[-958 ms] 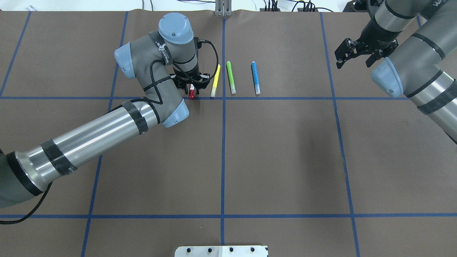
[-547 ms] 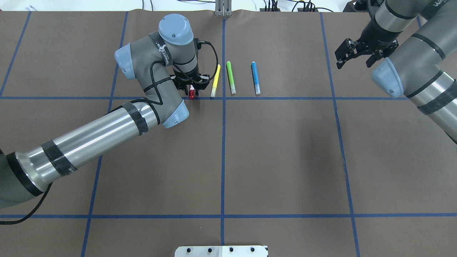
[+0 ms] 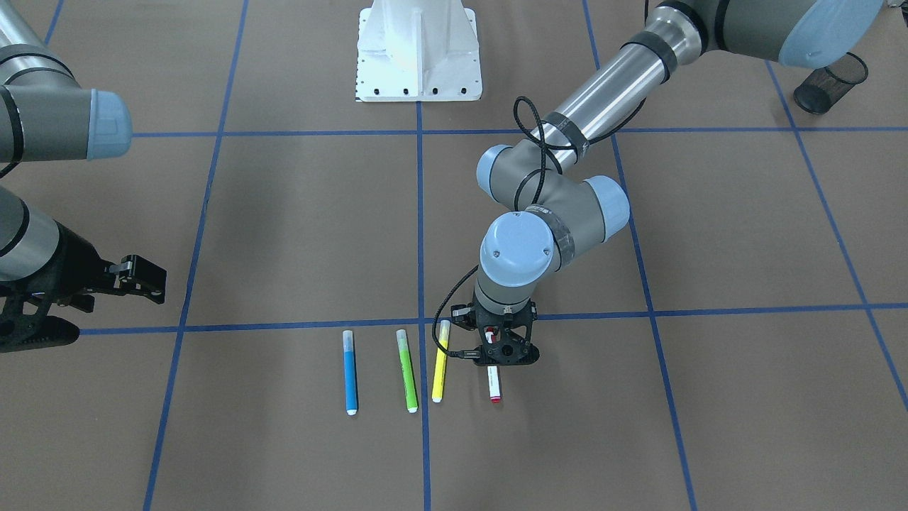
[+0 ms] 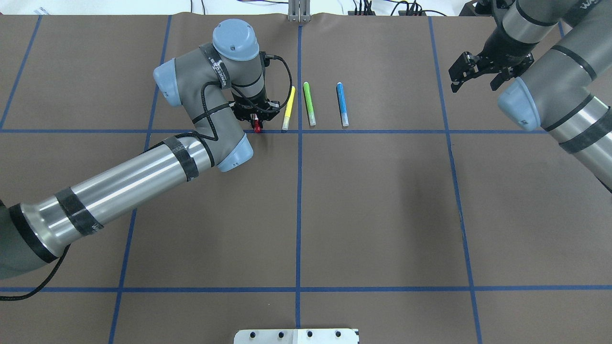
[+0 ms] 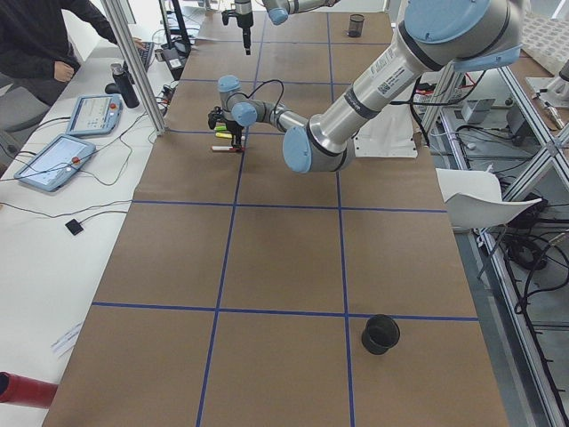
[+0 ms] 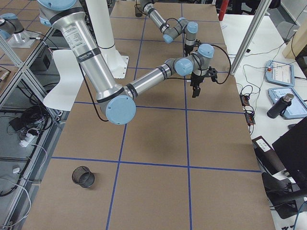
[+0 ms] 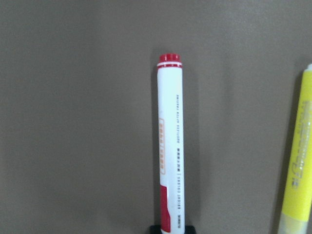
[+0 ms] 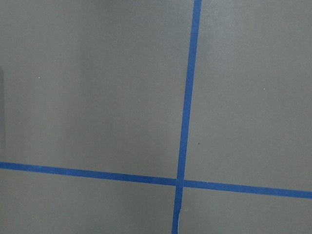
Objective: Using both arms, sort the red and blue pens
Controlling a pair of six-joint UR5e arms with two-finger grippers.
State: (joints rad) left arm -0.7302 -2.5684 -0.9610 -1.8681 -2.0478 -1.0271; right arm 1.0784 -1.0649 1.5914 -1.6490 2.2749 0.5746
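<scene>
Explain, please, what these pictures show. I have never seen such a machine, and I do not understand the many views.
They show one robot, a left arm and a right arm, at a brown table marked with blue tape. One picture looks down from behind it, one faces it across the table, two look from the table's ends, and two come from cameras on the wrists. Four pens lie in a row: a red pen, a yellow marker, a green marker and a blue pen. The left gripper is down over the red pen and grips it. The right gripper hangs open, far aside, holding nothing.
</scene>
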